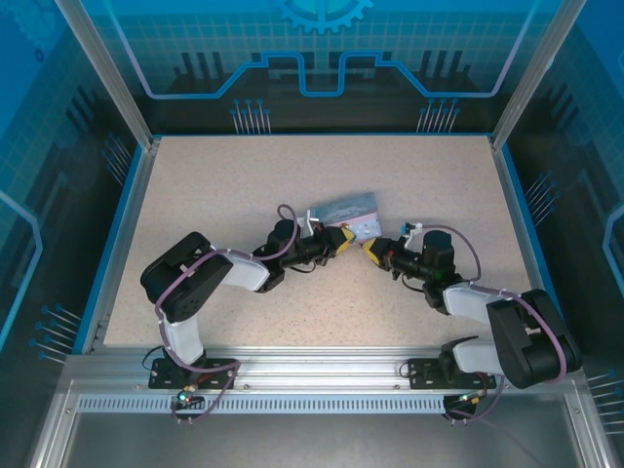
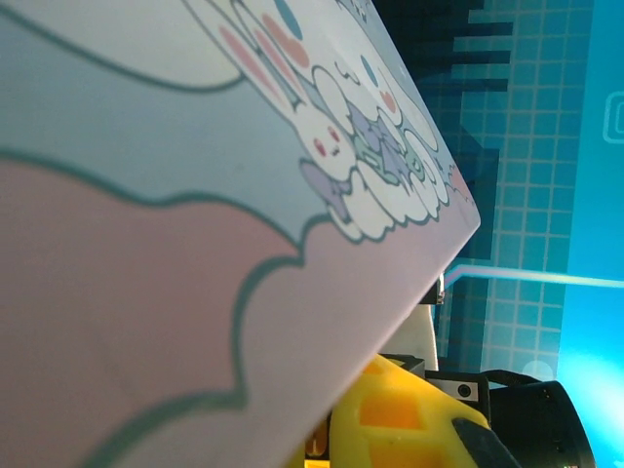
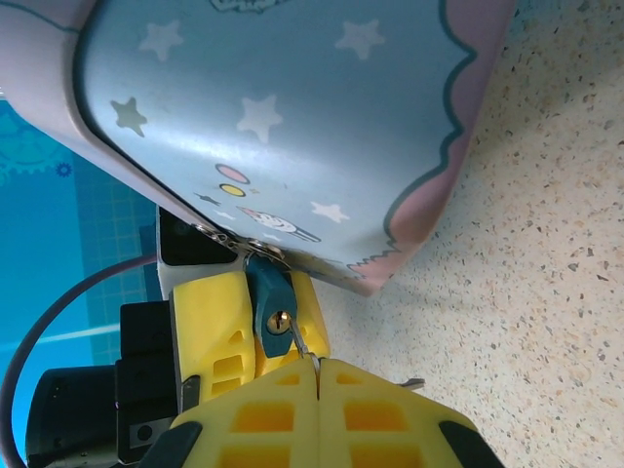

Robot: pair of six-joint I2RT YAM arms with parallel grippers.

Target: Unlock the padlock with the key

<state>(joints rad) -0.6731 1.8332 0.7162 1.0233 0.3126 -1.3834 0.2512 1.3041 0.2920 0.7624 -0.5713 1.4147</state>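
The small blue padlock (image 3: 269,292) hangs from the metal clasp (image 3: 232,240) of a pale blue cartoon-print tin (image 3: 292,117). It sits between the yellow fingers (image 3: 210,327) of my left gripper (image 1: 340,240), which is shut on it. My right gripper (image 3: 317,369) is shut on the thin key (image 3: 303,343). The key's tip rests at the brass keyhole (image 3: 279,321) on the padlock's face. In the top view the two grippers meet tip to tip just below the tin (image 1: 353,208), with the right gripper (image 1: 371,250) coming from the right.
The tin (image 2: 195,195) lies tilted on the speckled table (image 1: 244,175) and blocks most of the left wrist view, with a yellow finger (image 2: 409,419) under its edge. Blue-lit enclosure walls (image 1: 322,58) and aluminium posts (image 1: 107,73) ring the table.
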